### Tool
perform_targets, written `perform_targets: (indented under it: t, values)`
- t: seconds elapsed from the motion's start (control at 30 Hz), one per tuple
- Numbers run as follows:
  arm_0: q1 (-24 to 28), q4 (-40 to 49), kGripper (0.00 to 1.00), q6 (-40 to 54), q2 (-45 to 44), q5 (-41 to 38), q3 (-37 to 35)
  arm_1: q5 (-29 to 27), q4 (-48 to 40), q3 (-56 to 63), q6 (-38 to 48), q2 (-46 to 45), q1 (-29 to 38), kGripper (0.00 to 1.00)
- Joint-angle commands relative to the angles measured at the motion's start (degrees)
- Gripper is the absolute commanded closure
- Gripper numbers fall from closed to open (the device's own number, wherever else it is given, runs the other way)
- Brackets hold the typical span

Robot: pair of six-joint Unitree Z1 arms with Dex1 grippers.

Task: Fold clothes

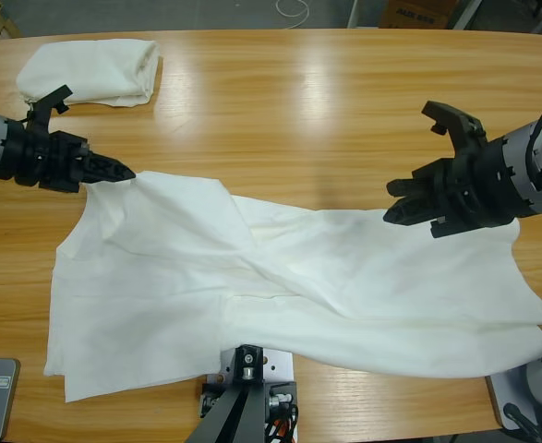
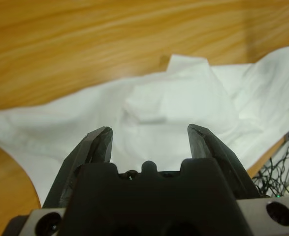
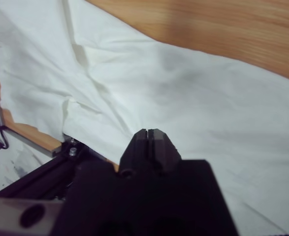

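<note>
The spread T-shirt (image 1: 344,286) lies crumpled on the table (image 1: 298,83) below the folded T-shirt (image 1: 90,72), its long axis running away from it along the near edge. The right gripper (image 1: 123,172), jaws pressed together, hovers over the spread T-shirt's far end. The left gripper (image 2: 149,140) hovers wide apart over its corner nearest the folded T-shirt.

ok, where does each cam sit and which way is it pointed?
High: fixed above the table, facing down; shows the spread T-shirt, the folded T-shirt, and both arms with the left claw and right claw.
Left wrist: on the left arm, looks along the open left claw over the spread T-shirt to bare wood.
Right wrist: on the right arm, looks along the shut right claw over the spread T-shirt towards the table edge.
Shared: all three see the spread T-shirt.
</note>
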Motion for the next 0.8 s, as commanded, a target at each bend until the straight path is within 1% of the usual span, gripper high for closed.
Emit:
perform_targets:
  t: [0.03, 0.1, 0.13, 0.17, 0.2, 0.23, 0.37, 0.53, 0.6, 0.67, 0.8]
  values:
    - [-0.33, -5.65, 0.391, -1.73, 8.37, 0.15, 0.39, 1.25, -0.74, 2.99, 0.57, -1.42, -0.68, 1.000]
    - [-0.60, -5.79, 0.400, -1.73, 8.69, -0.13, 0.86, 1.25, -0.77, 3.52, 0.66, -1.49, -0.68, 1.000]
    - [-0.60, -5.79, 0.471, -1.67, 8.69, -0.19, 1.15, 1.25, -0.93, 3.81, 0.71, -1.49, -0.66, 1.000]
    - [-0.60, -5.79, 0.590, -1.64, 8.72, -0.20, 1.34, 1.28, -1.12, 4.08, 0.75, -1.49, -0.66, 1.000]
    - [-0.60, -5.79, 0.834, -1.59, 8.77, -0.34, 1.44, 1.34, -1.42, 4.36, 0.78, -1.44, -0.66, 1.000]
    - [-0.63, -5.81, 1.000, -1.36, 8.77, -0.57, 1.46, 1.37, -1.78, 4.69, 0.84, -1.35, -0.66, 1.000]
    - [-1.06, -6.58, 1.000, -0.58, 8.74, -2.98, 1.11, 2.22, -3.04, 6.08, 1.24, -1.05, -0.66, 1.000]
    - [-1.90, -5.97, 1.000, 0.98, 7.46, -2.35, 2.67, 2.44, -3.87, 6.38, 1.54, -0.93, -0.61, 1.000]
    - [-2.16, -5.33, 1.000, 1.00, 5.59, -2.00, 3.69, 2.90, -3.99, 6.38, 1.56, -0.79, -0.59, 1.000]
    - [-3.36, -1.82, 1.000, 0.70, 2.39, -1.05, 3.69, 3.16, -3.99, 6.57, 1.57, -0.93, -0.54, 1.000]
    - [-6.52, 9.05, 1.000, -2.69, -5.80, 1.38, 3.73, 3.09, -4.29, 7.12, 1.75, -1.70, -0.50, 1.000]
